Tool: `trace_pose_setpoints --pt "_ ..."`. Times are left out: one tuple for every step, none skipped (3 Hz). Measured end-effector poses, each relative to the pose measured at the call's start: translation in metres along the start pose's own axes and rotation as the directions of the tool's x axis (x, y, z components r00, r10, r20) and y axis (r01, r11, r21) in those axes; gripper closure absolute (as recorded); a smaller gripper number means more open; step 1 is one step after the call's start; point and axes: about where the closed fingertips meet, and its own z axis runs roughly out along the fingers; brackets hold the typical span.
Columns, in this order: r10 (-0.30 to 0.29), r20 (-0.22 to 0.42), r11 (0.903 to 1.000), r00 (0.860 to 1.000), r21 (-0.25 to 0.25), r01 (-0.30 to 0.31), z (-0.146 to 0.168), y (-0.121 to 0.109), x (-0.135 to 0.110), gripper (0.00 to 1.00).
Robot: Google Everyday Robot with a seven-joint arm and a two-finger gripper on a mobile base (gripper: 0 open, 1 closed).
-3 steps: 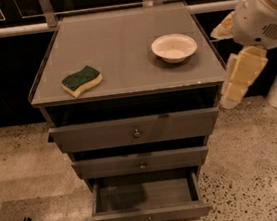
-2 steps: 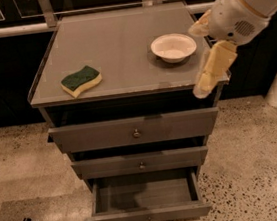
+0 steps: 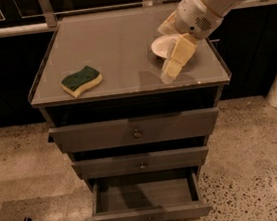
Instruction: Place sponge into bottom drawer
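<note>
The grey cabinet top (image 3: 120, 44) is a flat, smooth slab with a thin raised rim along its edges; the sponge (image 3: 81, 80) lies flat on its left front part, green side up, close to the front edge but not over it; a round white bowl (image 3: 161, 46) stands on the right side, well apart from the sponge. The gripper (image 3: 170, 71) hangs over the right side of the top, in front of the bowl and hiding part of it; the cabinet itself stands on a speckled stone floor (image 3: 255, 158).
</note>
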Motion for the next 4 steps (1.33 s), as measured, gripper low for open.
trace_pose_setpoints --pt "-0.002 0.006 1.0 1.0 -0.001 0.002 0.003 -0.004 -0.001 0.0" --pt "0.014 0.018 0.999 1.0 0.043 -0.015 0.003 -0.006 0.004 0.0" --pt "0.074 0.08 0.9938 0.994 0.077 -0.081 0.018 -0.026 0.018 0.0" --pt "0.146 0.146 0.983 0.978 0.09 -0.16 0.037 -0.044 0.035 0.0"
